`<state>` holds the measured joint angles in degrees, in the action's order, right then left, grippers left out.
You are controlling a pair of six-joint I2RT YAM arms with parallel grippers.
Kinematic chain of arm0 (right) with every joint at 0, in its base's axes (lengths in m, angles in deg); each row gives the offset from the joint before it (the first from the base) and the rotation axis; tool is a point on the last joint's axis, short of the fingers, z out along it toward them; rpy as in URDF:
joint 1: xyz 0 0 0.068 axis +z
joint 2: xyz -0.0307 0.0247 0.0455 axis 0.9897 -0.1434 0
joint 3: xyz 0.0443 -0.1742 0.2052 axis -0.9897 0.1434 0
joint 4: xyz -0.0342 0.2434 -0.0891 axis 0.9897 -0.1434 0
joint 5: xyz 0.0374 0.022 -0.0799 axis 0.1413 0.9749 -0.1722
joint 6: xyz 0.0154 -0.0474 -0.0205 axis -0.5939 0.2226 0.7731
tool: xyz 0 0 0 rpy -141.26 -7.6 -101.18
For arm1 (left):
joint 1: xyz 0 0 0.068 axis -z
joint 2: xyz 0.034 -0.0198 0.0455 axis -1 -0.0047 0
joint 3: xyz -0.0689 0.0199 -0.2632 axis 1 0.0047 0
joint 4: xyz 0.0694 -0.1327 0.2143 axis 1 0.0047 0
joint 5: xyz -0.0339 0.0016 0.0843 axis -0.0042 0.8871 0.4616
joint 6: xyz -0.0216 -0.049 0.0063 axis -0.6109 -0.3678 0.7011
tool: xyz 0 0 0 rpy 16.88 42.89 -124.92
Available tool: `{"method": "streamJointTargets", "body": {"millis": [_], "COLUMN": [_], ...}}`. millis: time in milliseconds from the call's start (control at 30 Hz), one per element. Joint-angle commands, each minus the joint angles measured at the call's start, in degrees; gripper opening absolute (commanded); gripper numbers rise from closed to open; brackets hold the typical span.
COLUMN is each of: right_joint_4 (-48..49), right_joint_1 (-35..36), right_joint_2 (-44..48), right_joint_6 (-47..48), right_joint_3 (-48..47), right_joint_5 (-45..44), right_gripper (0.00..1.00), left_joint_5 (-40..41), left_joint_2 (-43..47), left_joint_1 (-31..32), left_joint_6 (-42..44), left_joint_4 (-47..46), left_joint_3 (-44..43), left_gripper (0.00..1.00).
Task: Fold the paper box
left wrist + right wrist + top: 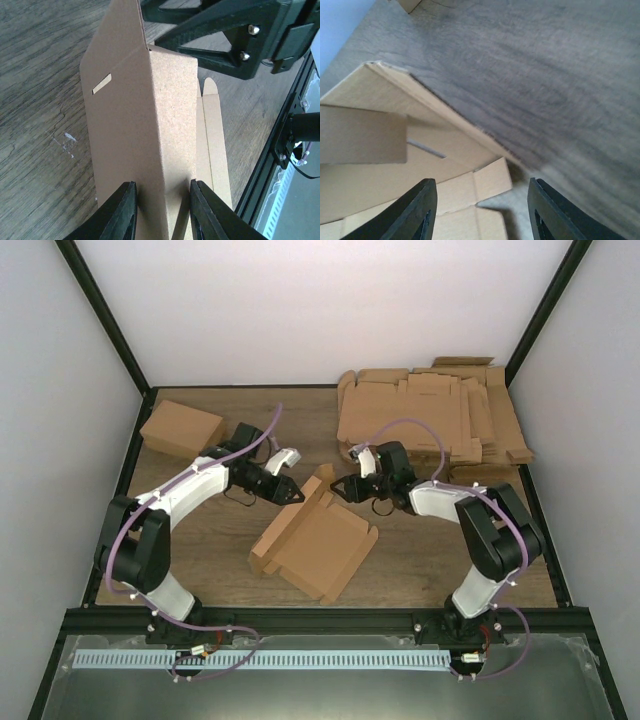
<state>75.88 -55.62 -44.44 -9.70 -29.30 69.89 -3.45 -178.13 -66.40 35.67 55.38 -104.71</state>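
- The paper box (325,550) is seen near the middle of the wooden surface (215,545), between the two arms, partly folded.
- Its flat base is laid on the surface with the long axis on a diagonal, from the near left toward the far right.
- One long wall is raised along the far-left side of the base and tilted inward. Its far end is pointed toward the right fingers (345,484).
- The left fingers (119,215) are part open around that raised wall, one on each side of the folded cardboard (150,125).
- A narrow slot (101,83) is cut in the panel to the left of the fold.
- The right fingers (417,212) are held apart above a corner flap of the box (370,185), and nothing is gripped between them.
- A stack of flat cardboard sheets (430,415) is piled at the far right of the surface, well apart from the box.
- A second brown box (180,428) is placed at the far left corner, just beside the left arm.
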Motion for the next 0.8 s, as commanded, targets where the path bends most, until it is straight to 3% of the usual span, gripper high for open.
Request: {"method": "streamJointTargets", "body": {"millis": [0, 200, 333, 367, 500, 667, 767], "right_joint_4": [2.99, 2.90, 2.38, 2.06, 0.31, 0.05, 0.53], "right_joint_1": [0.23, 0.28, 0.17, -0.14, -1.17, -1.17, -1.01], "right_joint_2": [-2.93, -8.26, -9.17, -9.29, -9.17, -6.85, -4.54], "right_joint_6": [12.02, 23.11, 28.81, 30.14, 32.23, 29.31, 26.28], "right_joint_3": [-3.95, -8.01, -9.79, -10.03, -10.56, -8.83, -7.04], "right_joint_5": [-2.23, 7.21, 8.23, 9.96, 15.82, 15.27, 14.19], "right_gripper": [0.54, 0.67, 0.66, 0.64, 0.38, 0.06, 0.01], "left_joint_5": [5.09, 5.46, 5.73, 5.85, 5.97, 6.56, 6.62], "left_joint_2": [-2.34, -2.46, -2.48, -2.43, -2.38, -2.40, -2.48], "left_joint_1": [-0.31, -0.31, -0.31, -0.31, -0.32, -0.30, -0.30], "left_joint_6": [1.11, 1.11, 1.26, 1.34, 1.41, 1.13, 0.85], "left_joint_4": [1.37, 1.35, 1.45, 1.51, 1.55, 1.32, 1.16], "left_joint_3": [1.22, 1.04, 1.07, 0.96, 0.62, 0.98, 1.08], "left_gripper": [0.32, 0.32, 0.32, 0.31, 0.31, 0.31, 0.31]}}
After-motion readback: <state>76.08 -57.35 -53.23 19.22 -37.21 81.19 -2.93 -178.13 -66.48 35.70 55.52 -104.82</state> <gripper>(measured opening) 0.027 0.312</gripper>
